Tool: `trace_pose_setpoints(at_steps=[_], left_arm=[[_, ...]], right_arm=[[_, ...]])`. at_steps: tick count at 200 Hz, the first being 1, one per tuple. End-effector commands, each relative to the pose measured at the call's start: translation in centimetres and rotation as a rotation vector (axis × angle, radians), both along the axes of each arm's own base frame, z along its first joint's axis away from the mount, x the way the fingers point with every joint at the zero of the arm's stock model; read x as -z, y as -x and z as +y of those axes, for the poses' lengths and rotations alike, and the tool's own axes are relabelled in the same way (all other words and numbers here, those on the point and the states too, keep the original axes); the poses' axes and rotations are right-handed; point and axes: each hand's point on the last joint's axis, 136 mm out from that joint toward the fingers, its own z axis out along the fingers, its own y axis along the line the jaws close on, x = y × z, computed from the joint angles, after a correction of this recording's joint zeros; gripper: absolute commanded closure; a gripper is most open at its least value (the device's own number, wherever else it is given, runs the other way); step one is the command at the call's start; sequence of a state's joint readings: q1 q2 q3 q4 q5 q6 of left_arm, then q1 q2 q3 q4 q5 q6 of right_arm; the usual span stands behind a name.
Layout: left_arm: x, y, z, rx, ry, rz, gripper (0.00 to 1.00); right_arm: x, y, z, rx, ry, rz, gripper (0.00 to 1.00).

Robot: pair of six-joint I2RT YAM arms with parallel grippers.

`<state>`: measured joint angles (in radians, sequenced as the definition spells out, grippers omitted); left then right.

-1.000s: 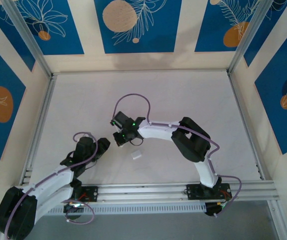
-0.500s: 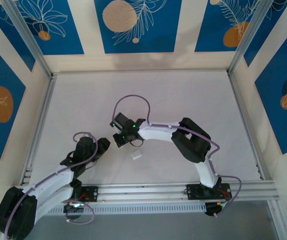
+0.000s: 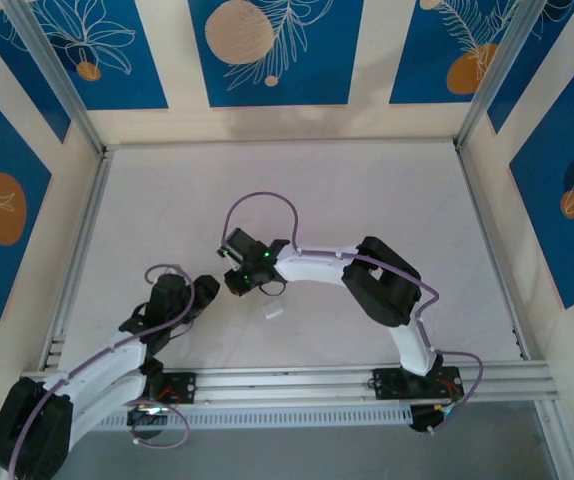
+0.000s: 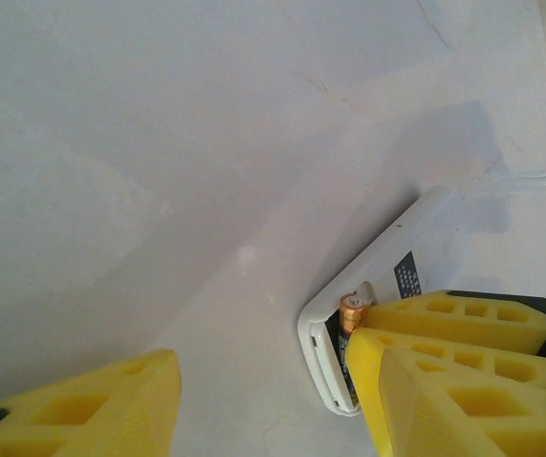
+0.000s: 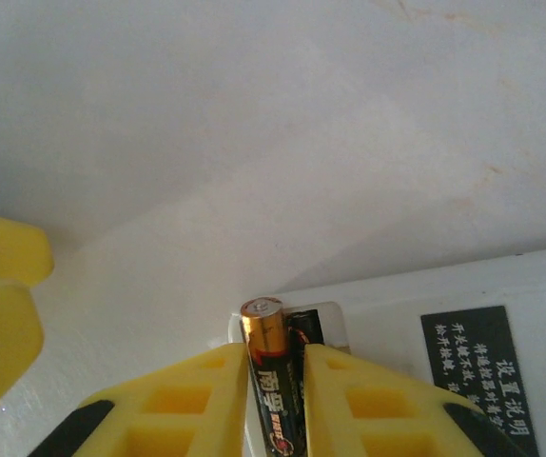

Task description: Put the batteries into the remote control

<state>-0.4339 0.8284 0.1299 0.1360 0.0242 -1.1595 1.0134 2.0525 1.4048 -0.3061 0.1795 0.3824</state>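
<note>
Blue wall panels (image 3: 267,50) with pale leaves and orange discs ring a plain white table (image 3: 367,190) edged by aluminium rails (image 3: 79,260). At the near left, the left gripper (image 3: 203,293) stands with its jaws wide. The remote control (image 4: 425,238) lies flat on the table just beside its right finger, well apart from the left one. A battery (image 5: 265,347) sits at the open compartment in the remote's end, between the narrow jaws of the right gripper (image 5: 275,357); whether they pinch it I cannot tell. A small loose white piece (image 3: 273,312) lies near, to the right.
</note>
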Motion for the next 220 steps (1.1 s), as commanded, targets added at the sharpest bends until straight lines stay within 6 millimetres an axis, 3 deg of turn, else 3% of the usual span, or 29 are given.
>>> trace_pose_setpoints(at_steps=[1,56,72,127,162,190,220], left_arm=[[0.0,-0.1,0.7,-0.009,-0.030,-0.006,0.42],[-0.5,-0.4,0.4,0.011,-0.021,-0.005,0.41],[-0.8,-0.7,0.0,0.033,-0.013,-0.003,0.41],[-1.2,-1.7,-0.9,0.107,0.015,0.015,0.41],[-2.2,-2.2,-1.5,0.177,0.001,-0.015,0.41],[-3.0,-2.6,-2.1,0.245,-0.009,-0.049,0.38],[-2.9,-2.8,-1.7,0.261,-0.029,-0.049,0.36]], right_arm=[[-0.1,0.8,-0.1,-0.024,0.009,0.016,0.74],[-1.4,0.7,-0.2,-0.011,-0.013,0.005,0.73],[-2.2,0.5,-0.3,-0.003,-0.028,-0.001,0.67],[-4.1,0.3,-1.7,0.081,-0.070,0.035,0.62],[-3.5,0.6,-4.1,0.261,-0.043,0.180,0.62],[-2.6,1.7,-4.8,0.377,-0.072,0.340,0.59],[-2.7,2.8,-4.2,0.493,-0.109,0.471,0.42]])
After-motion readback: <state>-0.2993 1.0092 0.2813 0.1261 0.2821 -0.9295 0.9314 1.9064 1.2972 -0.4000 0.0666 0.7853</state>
